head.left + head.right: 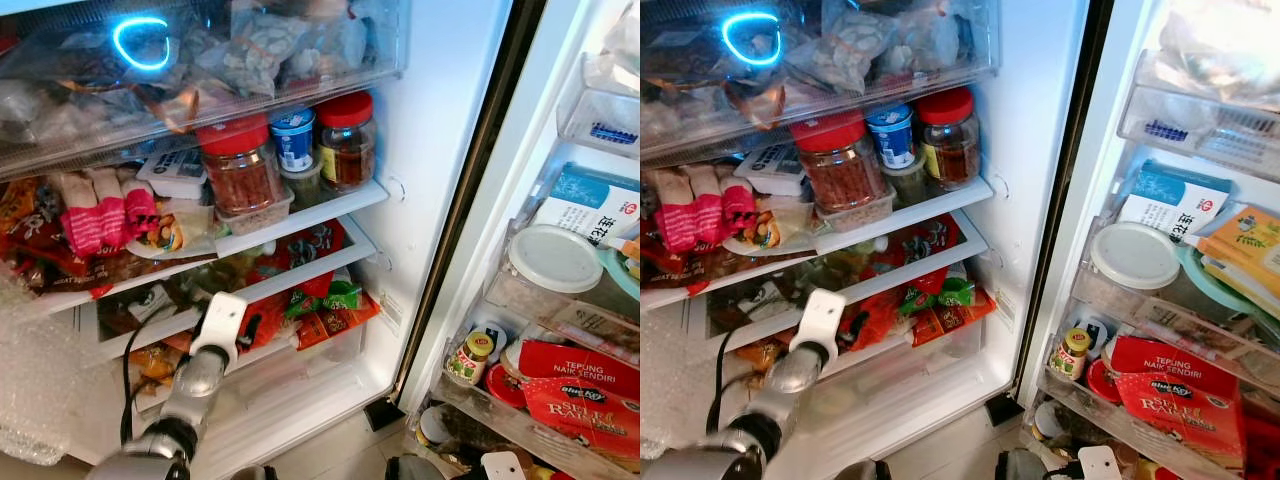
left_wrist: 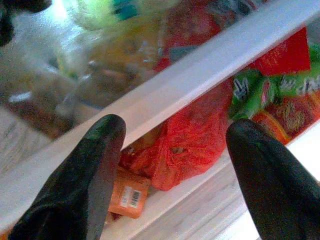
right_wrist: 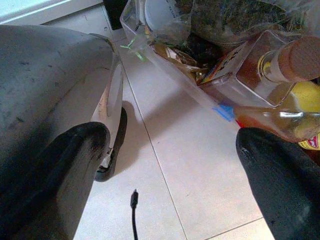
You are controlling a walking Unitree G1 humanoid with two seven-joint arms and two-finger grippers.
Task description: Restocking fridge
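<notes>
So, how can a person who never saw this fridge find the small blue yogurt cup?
Find the white shelf under the clear drawer. Two red-lidded jars stand there, and the yogurt cup sits between them. It alone has a blue label and no red lid.

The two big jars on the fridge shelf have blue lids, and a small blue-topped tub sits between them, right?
Not quite. The two jars have red lids, as the left eye view shows. The small blue-topped tub does sit between them on the shelf.
</notes>
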